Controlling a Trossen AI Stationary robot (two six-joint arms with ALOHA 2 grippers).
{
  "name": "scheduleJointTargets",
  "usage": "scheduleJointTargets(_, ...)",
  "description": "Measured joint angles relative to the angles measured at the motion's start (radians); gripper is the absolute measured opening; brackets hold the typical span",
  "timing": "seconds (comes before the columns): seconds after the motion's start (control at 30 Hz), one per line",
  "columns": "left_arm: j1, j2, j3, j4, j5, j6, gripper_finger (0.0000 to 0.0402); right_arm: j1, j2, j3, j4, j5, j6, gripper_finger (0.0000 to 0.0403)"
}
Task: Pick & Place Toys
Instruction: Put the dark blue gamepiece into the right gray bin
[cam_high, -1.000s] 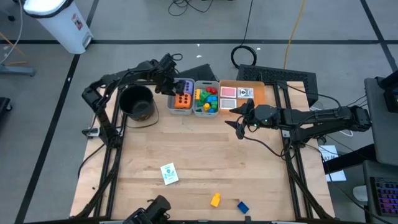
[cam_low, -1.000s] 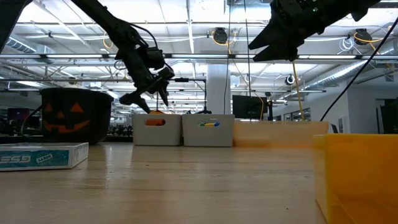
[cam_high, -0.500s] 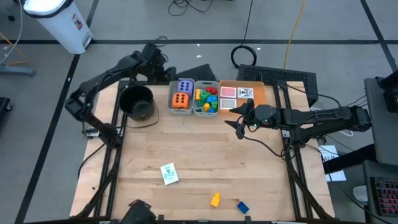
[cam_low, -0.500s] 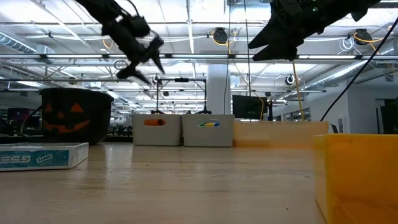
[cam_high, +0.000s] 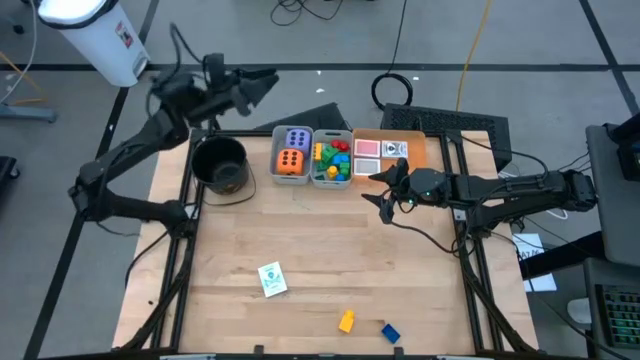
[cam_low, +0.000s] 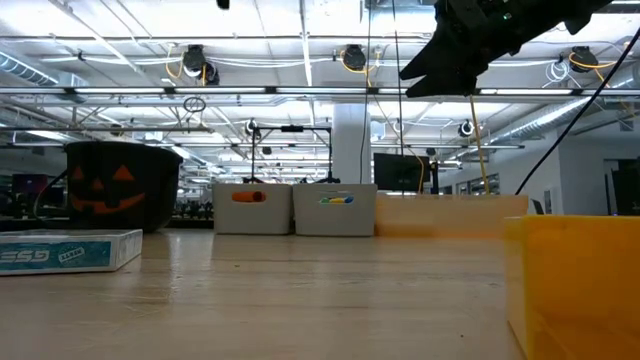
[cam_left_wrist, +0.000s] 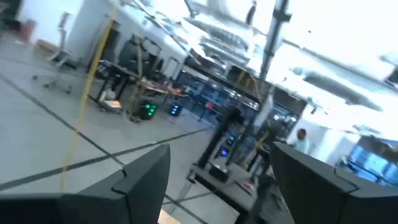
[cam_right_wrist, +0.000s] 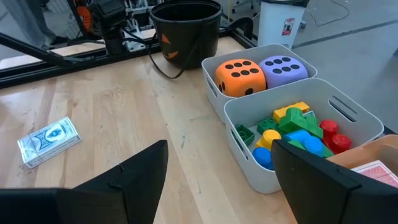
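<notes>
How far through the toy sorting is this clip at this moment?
Mostly done. The orange die and purple die share one grey bin, the bricks fill the next, and cards lie on the tray. Nothing is in hand: the left hand is raised beyond the table's far edge and the right hand hovers by the tray, both open and empty. Left: the card box, yellow brick and blue brick.

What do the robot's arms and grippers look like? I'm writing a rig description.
Both arms are dark, slim and jointed, with black cables along them. The right gripper has two flat, dark, tapered fingers and a small green light behind it. The left gripper looks the same.
</notes>
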Motion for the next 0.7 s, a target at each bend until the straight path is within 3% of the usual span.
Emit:
scheduleJointTargets(0.2, -0.184, -0.011, -0.069, 0.019, -0.078, 0.065, 0.0282, 0.0, 0.0, 0.0, 0.0, 0.0, 0.001, 0.0274)
scheduleJointTargets(0.4, -0.345, -0.01, -0.217, 0.148, -0.259, 0.069, 0.0282, 0.0, 0.0, 0.0, 0.0, 0.0, 0.001, 0.0274)
scheduleJointTargets(0.7, -0.503, -0.01, -0.279, 0.066, -0.323, 0.033, 0.0282, 0.0, 0.0, 0.0, 0.0, 0.0, 0.001, 0.0274)
